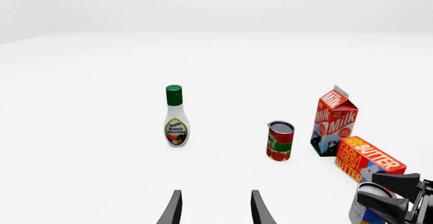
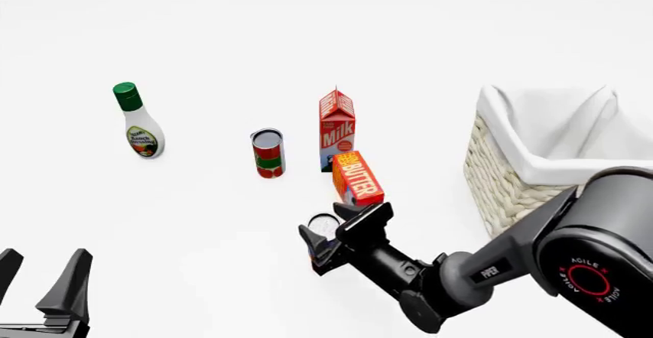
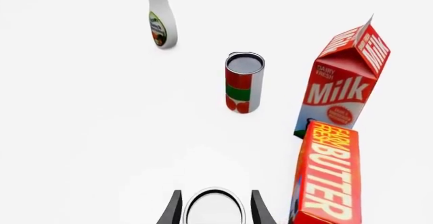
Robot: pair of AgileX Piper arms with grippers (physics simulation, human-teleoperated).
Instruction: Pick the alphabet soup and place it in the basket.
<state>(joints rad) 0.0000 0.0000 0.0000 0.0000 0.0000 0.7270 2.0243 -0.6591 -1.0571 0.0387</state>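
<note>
The alphabet soup (image 2: pixel 323 224) stands on the table just in front of the butter box, showing mostly its silvery top. My right gripper (image 2: pixel 343 222) is open, one finger on each side of the can; the right wrist view shows the can's top (image 3: pixel 214 207) between the spread fingers (image 3: pixel 174 209). In the left wrist view the can (image 1: pixel 364 206) sits partly behind the right gripper (image 1: pixel 392 191). The basket (image 2: pixel 507 176), woven with a white lining, stands at the right. My left gripper (image 2: pixel 43 260) is open and holds nothing at the near left, far from the can.
A butter box (image 2: pixel 357 177) lies right behind the soup, with a milk carton (image 2: pixel 337 128) behind that. A red-and-green can (image 2: pixel 268 153) stands left of the milk. A ranch dressing bottle (image 2: pixel 136 124) is at the far left.
</note>
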